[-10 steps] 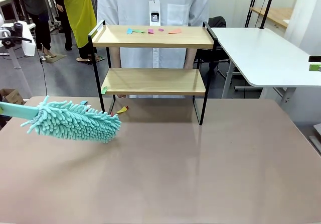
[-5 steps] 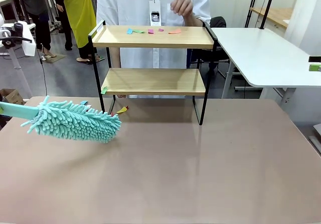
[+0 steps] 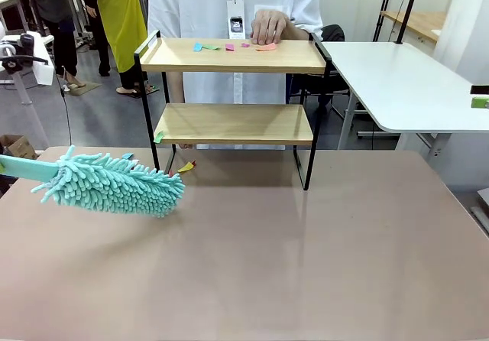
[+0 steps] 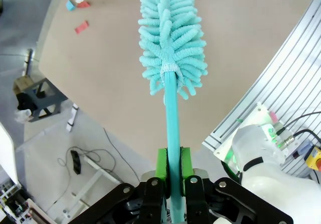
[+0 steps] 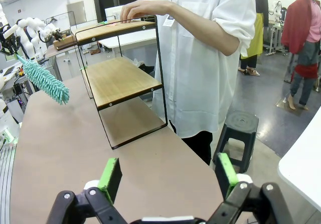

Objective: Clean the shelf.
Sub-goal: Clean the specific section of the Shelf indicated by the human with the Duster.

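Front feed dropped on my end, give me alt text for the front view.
A teal fluffy duster hangs over the left of the brown table, short of the two-tier shelf at its far edge. Coloured paper scraps lie on the shelf's top board, where a person's hand rests.

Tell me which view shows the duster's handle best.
Left wrist view: the handle runs from the shut left gripper to the duster head. Front view shows a stub; right wrist view shows the duster small, far off.
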Robot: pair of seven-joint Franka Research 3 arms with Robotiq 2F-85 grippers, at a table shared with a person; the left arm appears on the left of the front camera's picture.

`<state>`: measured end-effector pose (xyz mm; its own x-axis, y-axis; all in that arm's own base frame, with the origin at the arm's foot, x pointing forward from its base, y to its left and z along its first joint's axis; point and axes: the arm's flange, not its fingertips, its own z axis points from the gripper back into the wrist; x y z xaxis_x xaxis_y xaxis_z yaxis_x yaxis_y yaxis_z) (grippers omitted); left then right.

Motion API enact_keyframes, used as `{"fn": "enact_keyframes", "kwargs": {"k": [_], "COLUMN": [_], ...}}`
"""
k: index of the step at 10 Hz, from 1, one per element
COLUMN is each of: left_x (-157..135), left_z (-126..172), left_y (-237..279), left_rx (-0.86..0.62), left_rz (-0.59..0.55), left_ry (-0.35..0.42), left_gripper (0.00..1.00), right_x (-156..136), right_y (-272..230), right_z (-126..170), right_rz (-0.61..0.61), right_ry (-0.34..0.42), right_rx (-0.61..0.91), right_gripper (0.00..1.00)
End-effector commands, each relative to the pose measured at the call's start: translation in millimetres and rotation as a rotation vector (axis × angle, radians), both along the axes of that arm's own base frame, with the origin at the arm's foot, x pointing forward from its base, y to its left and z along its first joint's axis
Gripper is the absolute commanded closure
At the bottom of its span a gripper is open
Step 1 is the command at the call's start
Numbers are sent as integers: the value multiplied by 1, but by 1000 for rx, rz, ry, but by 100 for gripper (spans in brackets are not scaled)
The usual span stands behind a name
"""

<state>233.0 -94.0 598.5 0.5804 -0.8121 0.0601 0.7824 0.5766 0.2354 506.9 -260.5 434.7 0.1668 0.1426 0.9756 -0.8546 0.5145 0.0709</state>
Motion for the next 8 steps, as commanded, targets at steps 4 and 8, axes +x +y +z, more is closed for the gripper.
{"fn": "enact_keyframes", "kwargs": {"k": [4,8], "left_x": [0,0], "left_z": [0,0], "left_y": [2,2], "left_rx": [-2,-2], "left_rz": [12,12], "left_ry": [-22,-22], "left_gripper": [87,87], "right_x": [1,1], "right_y": [1,1], "right_z": [3,3], "right_rz": [2,2], "right_ry": [-4,-4], "right_rx": [-4,-4], "right_gripper": [0,0]}}
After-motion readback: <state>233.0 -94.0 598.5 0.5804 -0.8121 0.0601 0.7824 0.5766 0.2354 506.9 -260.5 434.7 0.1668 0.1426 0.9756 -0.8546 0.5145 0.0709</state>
